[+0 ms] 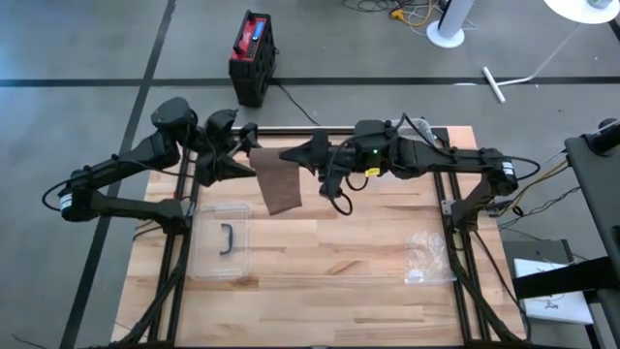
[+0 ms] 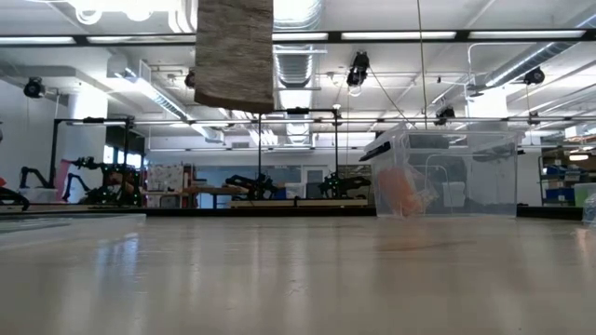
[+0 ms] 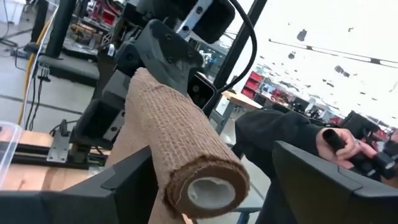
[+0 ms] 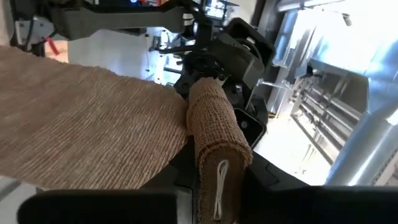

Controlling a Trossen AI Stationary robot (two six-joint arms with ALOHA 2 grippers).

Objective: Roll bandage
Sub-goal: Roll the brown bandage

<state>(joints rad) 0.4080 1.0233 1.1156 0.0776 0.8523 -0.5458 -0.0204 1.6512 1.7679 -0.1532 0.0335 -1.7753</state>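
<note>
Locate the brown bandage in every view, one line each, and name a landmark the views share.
High view: the bandage hangs between the two grippers, over the table's far part.
Low view: its loose tail hangs in at the top, left of centre.
Left wrist view: the rolled part lies between that arm's fingers, its hollow core facing the camera.
Right wrist view: roll at centre, the flat sheet spreading from it.
Shared landmark: the clear plastic bin, high and low views only.

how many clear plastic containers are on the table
1 for certain: a clear bin at the table's far right, behind the right arm. The clear plastic item near the right edge may be a bag or packaging; cannot tell.
</note>
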